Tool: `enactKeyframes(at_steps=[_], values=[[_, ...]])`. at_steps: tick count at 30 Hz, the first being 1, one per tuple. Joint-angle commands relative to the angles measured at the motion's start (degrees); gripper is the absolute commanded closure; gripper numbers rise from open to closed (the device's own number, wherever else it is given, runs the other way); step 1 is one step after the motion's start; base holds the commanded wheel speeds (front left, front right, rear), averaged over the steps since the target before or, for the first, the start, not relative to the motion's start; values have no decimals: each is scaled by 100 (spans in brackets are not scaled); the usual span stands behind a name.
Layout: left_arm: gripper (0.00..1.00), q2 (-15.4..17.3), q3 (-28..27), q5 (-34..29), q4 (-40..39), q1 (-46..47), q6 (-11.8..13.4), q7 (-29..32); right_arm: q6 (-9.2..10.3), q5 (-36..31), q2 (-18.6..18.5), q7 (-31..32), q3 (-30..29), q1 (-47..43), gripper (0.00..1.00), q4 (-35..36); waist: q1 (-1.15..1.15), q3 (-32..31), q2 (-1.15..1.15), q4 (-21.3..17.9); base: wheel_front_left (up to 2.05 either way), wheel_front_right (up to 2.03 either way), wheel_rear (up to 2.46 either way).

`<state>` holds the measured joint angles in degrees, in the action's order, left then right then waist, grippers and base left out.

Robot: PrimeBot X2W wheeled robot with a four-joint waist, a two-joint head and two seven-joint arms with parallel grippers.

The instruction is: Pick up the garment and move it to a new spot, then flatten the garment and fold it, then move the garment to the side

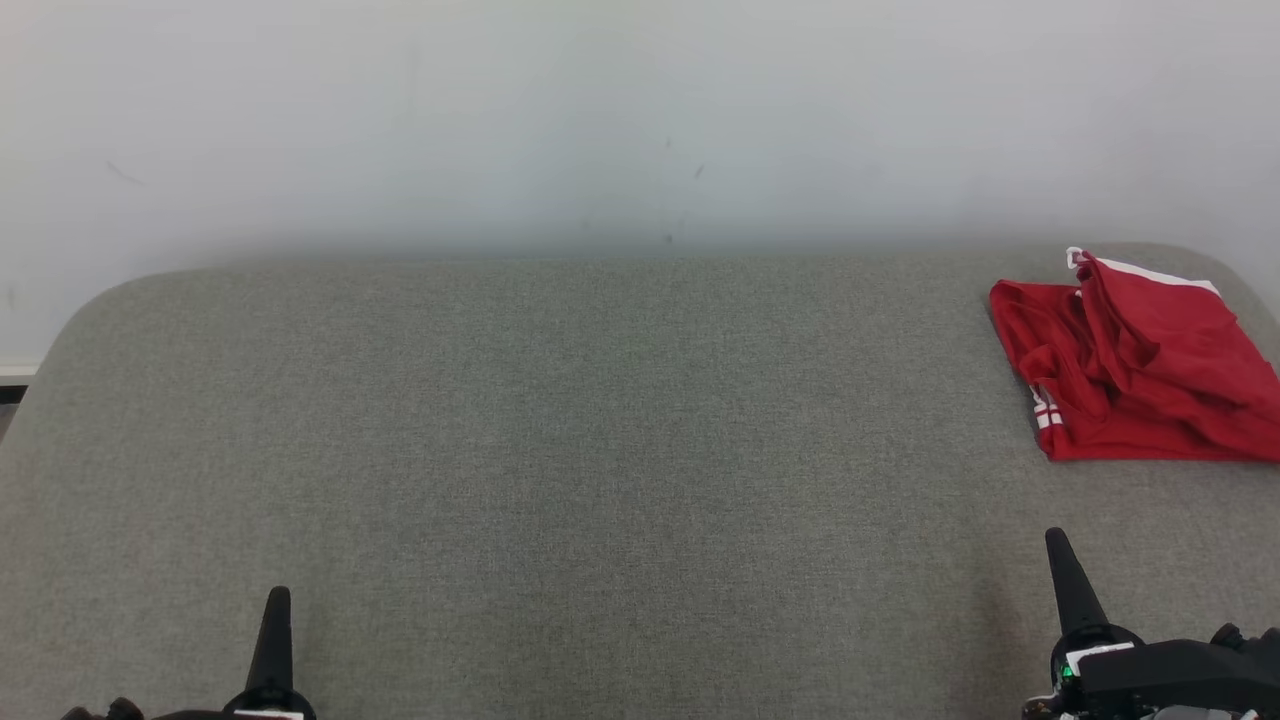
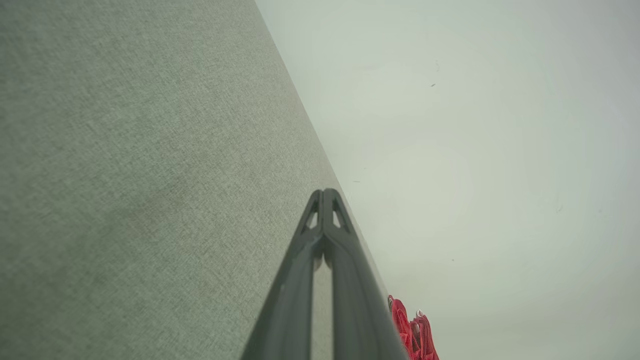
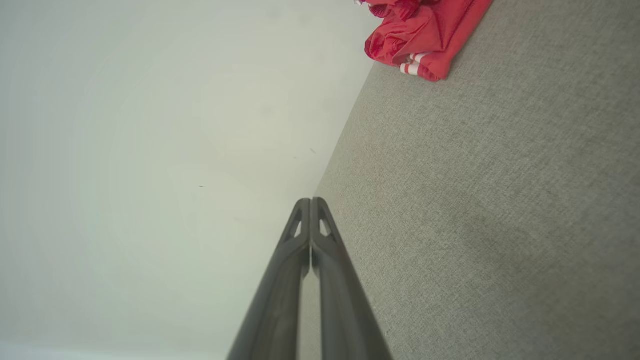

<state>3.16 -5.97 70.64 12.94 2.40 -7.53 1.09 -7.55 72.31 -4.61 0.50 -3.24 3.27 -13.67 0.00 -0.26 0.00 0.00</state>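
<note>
From my head, the red garment [image 1: 1135, 375] lies crumpled at the surface's [image 1: 600, 450] far right. It is straight ahead of my right hand [image 1: 1057, 540] and well apart from my left hand [image 1: 280, 597]. My left wrist shows fingers pressed together, empty. My right wrist shows the same, and that arm is nearer.

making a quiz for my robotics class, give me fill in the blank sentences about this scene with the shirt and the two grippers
1. The garment is mostly ____ with white stripes.
2. In the head view it lies at the far ____ end of the grey surface.
3. The left gripper and the right gripper both have their fingers ____, holding nothing.
4. The gripper nearer the garment is the ____ one.

Missing words: red; right; shut; right
</note>
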Motion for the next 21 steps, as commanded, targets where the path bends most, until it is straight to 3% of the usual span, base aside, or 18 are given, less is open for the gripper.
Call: enactKeyframes(at_steps=[1,21], values=[[100,1,-20,147,-21,125,4,32,7,147,14,31,-37,81,100,29,0,1,0,0,0,0,0],[100,-17,-41,1117,46,266,5,289,9,1061,74,296,-158,193,100,2,0,19,0,0,0,0,0]])
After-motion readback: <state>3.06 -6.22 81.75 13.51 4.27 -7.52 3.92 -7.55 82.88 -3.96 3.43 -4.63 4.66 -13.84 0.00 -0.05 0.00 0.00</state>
